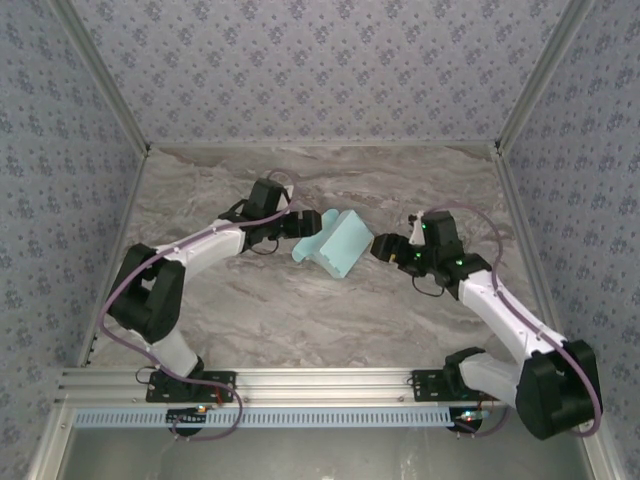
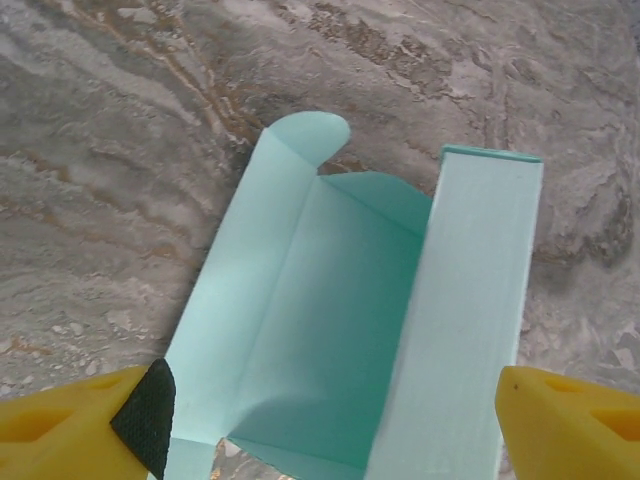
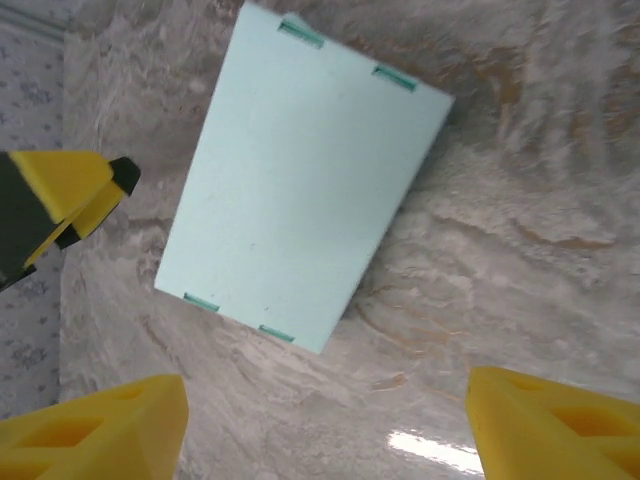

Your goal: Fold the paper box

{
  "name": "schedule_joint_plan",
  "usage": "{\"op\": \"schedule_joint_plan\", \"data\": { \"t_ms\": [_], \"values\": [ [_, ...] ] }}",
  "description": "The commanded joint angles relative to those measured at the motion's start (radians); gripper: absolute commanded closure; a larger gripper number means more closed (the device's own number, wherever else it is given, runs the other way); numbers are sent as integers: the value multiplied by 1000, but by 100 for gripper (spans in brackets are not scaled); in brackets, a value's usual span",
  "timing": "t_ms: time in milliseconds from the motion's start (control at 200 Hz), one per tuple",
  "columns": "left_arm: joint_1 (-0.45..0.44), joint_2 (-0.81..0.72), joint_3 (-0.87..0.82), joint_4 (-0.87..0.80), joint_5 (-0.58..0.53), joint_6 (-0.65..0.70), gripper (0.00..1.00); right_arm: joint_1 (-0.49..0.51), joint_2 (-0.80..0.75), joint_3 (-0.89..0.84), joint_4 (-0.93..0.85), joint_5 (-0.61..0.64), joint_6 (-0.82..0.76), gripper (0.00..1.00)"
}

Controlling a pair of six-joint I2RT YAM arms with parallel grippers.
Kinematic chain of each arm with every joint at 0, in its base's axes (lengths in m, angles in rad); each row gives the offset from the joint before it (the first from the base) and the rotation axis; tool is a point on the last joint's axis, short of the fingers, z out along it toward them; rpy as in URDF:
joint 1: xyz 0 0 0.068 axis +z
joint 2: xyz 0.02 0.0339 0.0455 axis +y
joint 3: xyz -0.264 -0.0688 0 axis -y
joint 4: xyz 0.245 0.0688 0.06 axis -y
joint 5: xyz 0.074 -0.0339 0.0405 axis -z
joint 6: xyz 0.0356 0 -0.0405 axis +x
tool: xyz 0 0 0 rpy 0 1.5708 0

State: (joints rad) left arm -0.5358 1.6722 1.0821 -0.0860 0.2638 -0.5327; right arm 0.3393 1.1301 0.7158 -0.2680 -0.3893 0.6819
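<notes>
Seen from the top camera, the marble-patterned table (image 1: 330,300) carries everything. The left arm (image 1: 190,250) reaches in from 8 o'clock and the right arm (image 1: 500,300) from 4 o'clock.

- Paper box (image 1: 335,243): pale cyan card, partly formed, lying on the table just toward 12 o'clock from its centre, between the two grippers.
- Left gripper (image 1: 288,232): at the box's 9 o'clock. Jaws stand wide. In the left wrist view the box (image 2: 330,300) sits between the fingers. The black pad (image 2: 148,412) at 7 o'clock is at the edge of the card. The other finger (image 2: 560,420), at 5 o'clock, is at its opposite edge.
- Right gripper (image 1: 385,247): at the box's 3 o'clock, close to its end, not touching. Jaws wide, only bare table between them. In the right wrist view the box (image 3: 300,180) lies beyond the fingers, toward 12 o'clock.
- Box detail, left wrist view: the interior is open toward the camera, with one upright wall panel (image 2: 470,300) at 3 o'clock and a rounded tab (image 2: 310,135) at 12 o'clock.
- Box detail, right wrist view: a flat closed face with small dark slits (image 3: 300,33) near its corners.
</notes>
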Motion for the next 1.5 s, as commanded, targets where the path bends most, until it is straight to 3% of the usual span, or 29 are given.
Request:
{"op": "schedule_joint_plan", "data": {
  "t_ms": [0, 95, 205, 450, 805, 1174, 1309, 1494],
  "values": [
    [9, -19, -3, 37, -3, 8, 15, 54, 96, 153, -82, 31, -114, 29],
    [21, -44, -19, 42, -30, 10, 15, 82, 234, 289, -164, 65, -233, 44],
    [53, -75, -72, 81, -66, -22, 16, 94, 383, 358, -96, -25, -203, 59],
    [91, -79, -146, 165, -47, -50, 17, 146, 620, 563, -112, -50, -207, 67],
    [94, -17, -171, 247, -18, -59, 17, 185, 792, 745, -272, 55, -236, 67],
    [96, -44, -192, 218, -27, -15, 17, 221, 921, 770, -229, 94, -205, 67],
    [94, -48, -211, 209, -24, -1, 17, 207, 904, 762, -215, 63, -212, 65],
    [67, -63, -219, 134, -51, 11, 18, 132, 769, 763, -262, 83, -305, 55]
  ]
}}
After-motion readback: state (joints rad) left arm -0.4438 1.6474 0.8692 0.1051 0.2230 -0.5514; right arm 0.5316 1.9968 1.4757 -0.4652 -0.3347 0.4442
